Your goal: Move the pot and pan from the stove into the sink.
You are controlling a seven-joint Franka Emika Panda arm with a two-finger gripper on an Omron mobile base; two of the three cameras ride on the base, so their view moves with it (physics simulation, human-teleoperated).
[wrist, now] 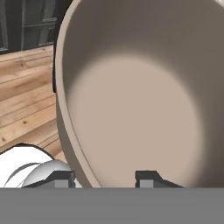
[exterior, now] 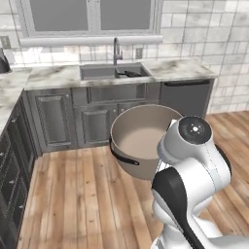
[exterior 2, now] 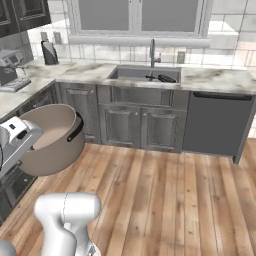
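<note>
The large tan pot (exterior: 141, 141) (exterior 2: 52, 132) hangs tilted in the air above the wood floor, its pale inside facing the camera. My gripper (wrist: 104, 180) is shut on the pot (wrist: 131, 109), one fingertip on each side of the near rim wall. Ahead, the grey sink (exterior: 99, 73) (exterior 2: 127, 74) sits in the marble counter under the window, with its dark faucet (exterior: 116, 51) (exterior 2: 153, 52) behind it. The small dark pan (exterior: 130, 74) (exterior 2: 166, 78) lies in the sink's right basin. The stove is out of view.
Dark grey cabinets (exterior: 95, 121) (exterior 2: 135, 122) stand under the sink, with a dishwasher (exterior: 187, 97) (exterior 2: 217, 122) to their right. A side counter (exterior 2: 15, 95) with a coffee machine (exterior 2: 10, 70) runs along the left. Wood floor (exterior: 82, 204) lies between me and the sink.
</note>
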